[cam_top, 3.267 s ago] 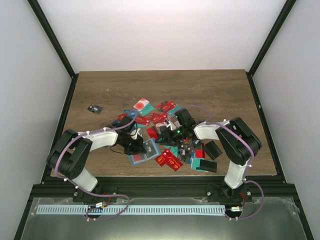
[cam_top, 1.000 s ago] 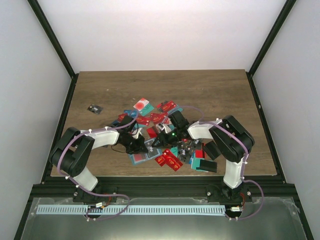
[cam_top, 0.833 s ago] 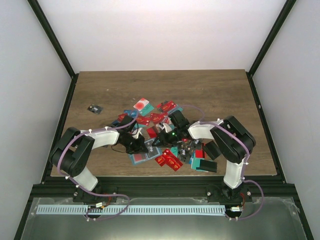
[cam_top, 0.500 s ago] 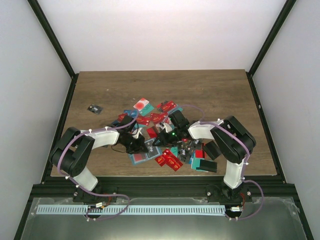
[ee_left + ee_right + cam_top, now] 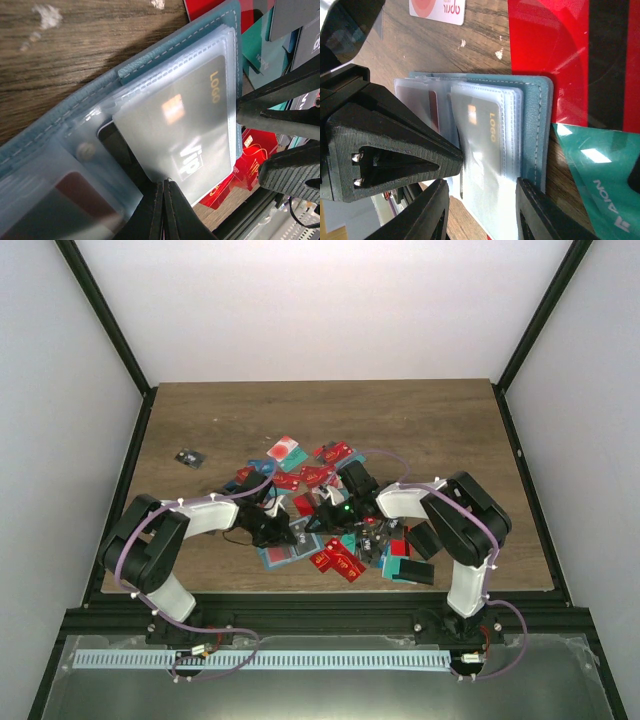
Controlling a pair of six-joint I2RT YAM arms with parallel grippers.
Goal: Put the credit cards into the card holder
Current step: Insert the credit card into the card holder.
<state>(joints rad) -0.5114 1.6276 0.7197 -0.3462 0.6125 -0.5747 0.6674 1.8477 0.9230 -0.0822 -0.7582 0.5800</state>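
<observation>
You had both tools meeting at the card holder (image 5: 279, 554), which lay open on the surface (image 5: 420, 420). The left tool (image 5: 281, 531) was over its middle and the right tool (image 5: 316, 524) at its far-right corner. The credit cards (image 5: 318, 478) were heaped beyond the card holder and to its right. A small black item (image 5: 187, 458) sat well apart, beyond and left of it. The left tool's jaws were shut, the right tool's partly open.

Plain white walls (image 5: 320, 300) close in on three sides, black frame posts (image 5: 102, 310) running up the corners. The desk (image 5: 420, 420) is dark wood-grain, evenly lit; a grey metal ledge (image 5: 560, 680) fronts it.
</observation>
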